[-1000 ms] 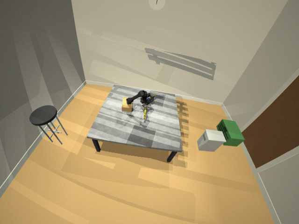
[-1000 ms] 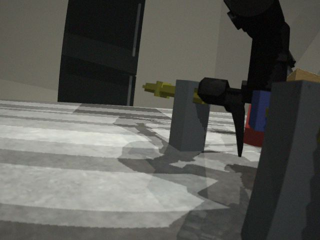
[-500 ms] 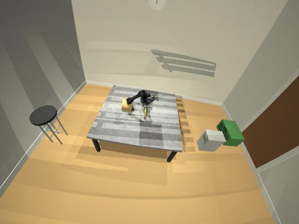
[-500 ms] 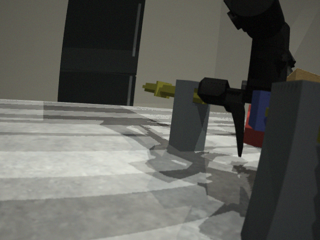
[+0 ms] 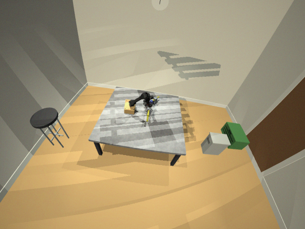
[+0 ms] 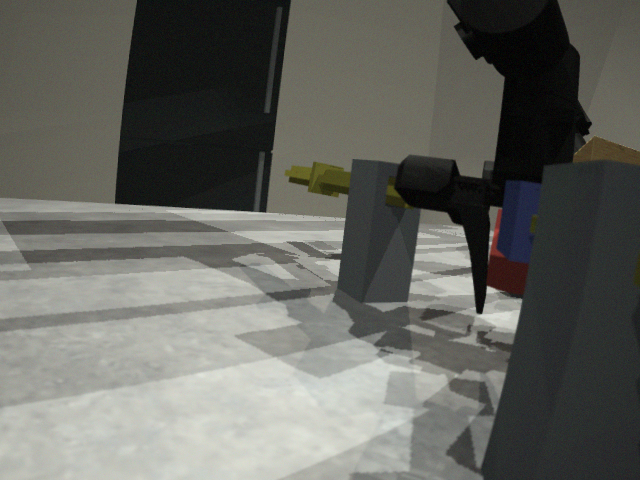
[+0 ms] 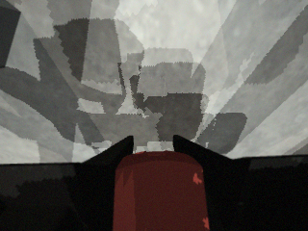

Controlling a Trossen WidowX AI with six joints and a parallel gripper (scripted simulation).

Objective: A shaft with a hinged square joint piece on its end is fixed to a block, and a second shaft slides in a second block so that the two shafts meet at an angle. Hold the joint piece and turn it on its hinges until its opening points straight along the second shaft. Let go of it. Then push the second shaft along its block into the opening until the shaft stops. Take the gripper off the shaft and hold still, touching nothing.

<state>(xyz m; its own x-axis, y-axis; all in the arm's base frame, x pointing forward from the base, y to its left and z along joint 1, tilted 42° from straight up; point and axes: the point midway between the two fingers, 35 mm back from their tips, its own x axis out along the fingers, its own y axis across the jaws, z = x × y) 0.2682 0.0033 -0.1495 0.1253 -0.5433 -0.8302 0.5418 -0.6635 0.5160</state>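
The red joint piece [image 6: 509, 273] [image 7: 161, 192] is between the fingers of my gripper [image 7: 153, 140], which is shut on it. In the exterior view one dark finger hangs in front of it and the near block hides part of it. A blue hinge part [image 6: 518, 219] [image 5: 151, 101] adjoins the red piece. A yellow stub of the fixed shaft [image 6: 534, 224] shows between it and the near grey block [image 6: 563, 320]. The second yellow shaft [image 6: 336, 180] [image 5: 147, 116] passes through the farther grey block [image 6: 359, 232], its collar outside. Where the joint's opening points cannot be told.
A wooden box [image 5: 129, 110] stands on the grey table [image 5: 137, 142], left of the blocks, with part of the arm [image 5: 136, 99] over it. A stool [image 5: 44, 117], a pale cabinet [image 5: 214, 145] and a green crate [image 5: 237, 135] stand on the floor.
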